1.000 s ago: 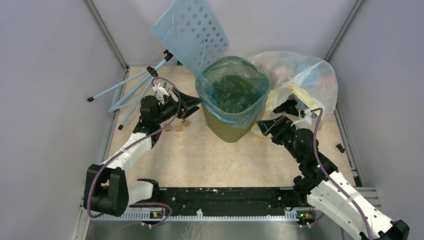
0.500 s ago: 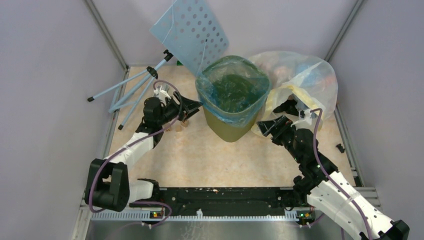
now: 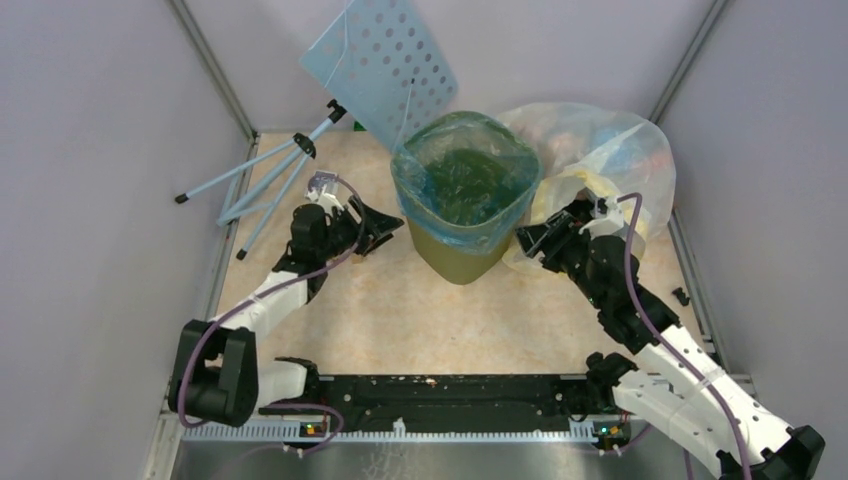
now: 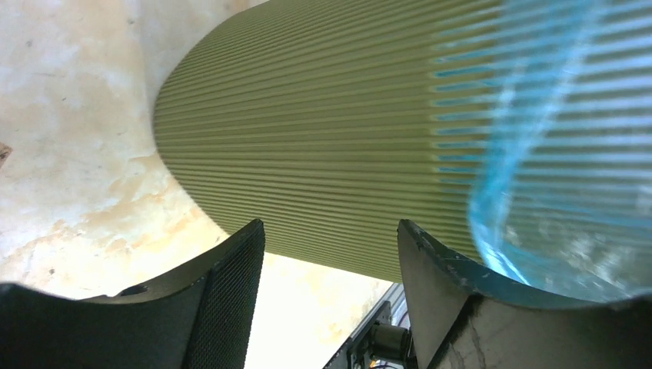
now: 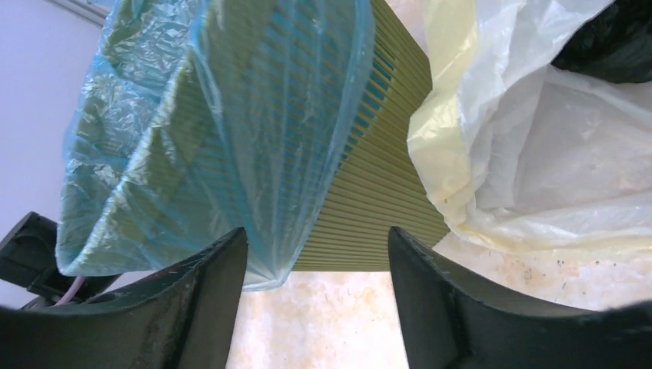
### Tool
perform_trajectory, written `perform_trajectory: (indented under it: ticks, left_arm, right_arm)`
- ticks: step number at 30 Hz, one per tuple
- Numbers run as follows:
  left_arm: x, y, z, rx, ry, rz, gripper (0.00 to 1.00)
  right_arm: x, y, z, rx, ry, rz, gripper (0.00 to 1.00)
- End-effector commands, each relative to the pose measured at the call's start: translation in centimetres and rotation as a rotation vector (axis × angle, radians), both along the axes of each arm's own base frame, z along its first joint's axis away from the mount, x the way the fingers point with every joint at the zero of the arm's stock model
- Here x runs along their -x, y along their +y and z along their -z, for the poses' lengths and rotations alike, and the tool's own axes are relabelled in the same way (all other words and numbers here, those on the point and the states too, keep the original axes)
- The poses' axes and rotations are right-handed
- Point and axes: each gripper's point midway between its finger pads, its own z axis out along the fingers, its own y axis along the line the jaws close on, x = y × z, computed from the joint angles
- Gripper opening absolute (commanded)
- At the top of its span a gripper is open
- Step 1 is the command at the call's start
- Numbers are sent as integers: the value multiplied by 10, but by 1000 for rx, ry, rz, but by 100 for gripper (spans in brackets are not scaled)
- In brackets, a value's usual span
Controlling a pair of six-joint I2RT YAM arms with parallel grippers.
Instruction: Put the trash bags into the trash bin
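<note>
The olive-green trash bin (image 3: pixel 462 255) stands upright in the middle of the table. The light-blue trash bag (image 3: pixel 465 180) lines it, with its edge folded over the rim and hanging down the sides. My left gripper (image 3: pixel 385 222) is open and empty just left of the bin, low by its side wall (image 4: pixel 323 138); the bag's hem (image 4: pixel 553 192) shows at the right of that view. My right gripper (image 3: pixel 528 240) is open and empty just right of the bin, below the bag's hanging edge (image 5: pixel 254 154) and the bin wall (image 5: pixel 377 207).
A large clear yellowish bag (image 3: pixel 600 160) stuffed with colourful items lies against the bin's right side, behind my right gripper; it also shows in the right wrist view (image 5: pixel 530 146). A perforated light-blue panel (image 3: pixel 385 60) on a tripod (image 3: pixel 270 180) leans at the back left. Small wooden blocks (image 3: pixel 350 252) lie under my left gripper.
My left gripper has drawn down a little, still beside the bin. My right gripper has moved up and closer to the bin's right side. The bin and bag have not moved.
</note>
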Motion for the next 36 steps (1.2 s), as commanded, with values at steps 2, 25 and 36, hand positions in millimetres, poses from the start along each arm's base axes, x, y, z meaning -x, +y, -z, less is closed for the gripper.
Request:
perform_trajectory:
  ticks: [2, 25, 36]
  left_arm:
    - [15, -5, -52, 66, -170, 53, 76]
    - [-12, -12, -13, 57, -99, 60, 62]
    - [-7, 3, 5, -79, -92, 18, 69]
  right_arm:
    - [-8, 1, -33, -6, -70, 8, 54]
    - [-30, 4, -41, 43, -82, -6, 32]
    - [-24, 12, -125, 403, -212, -227, 7]
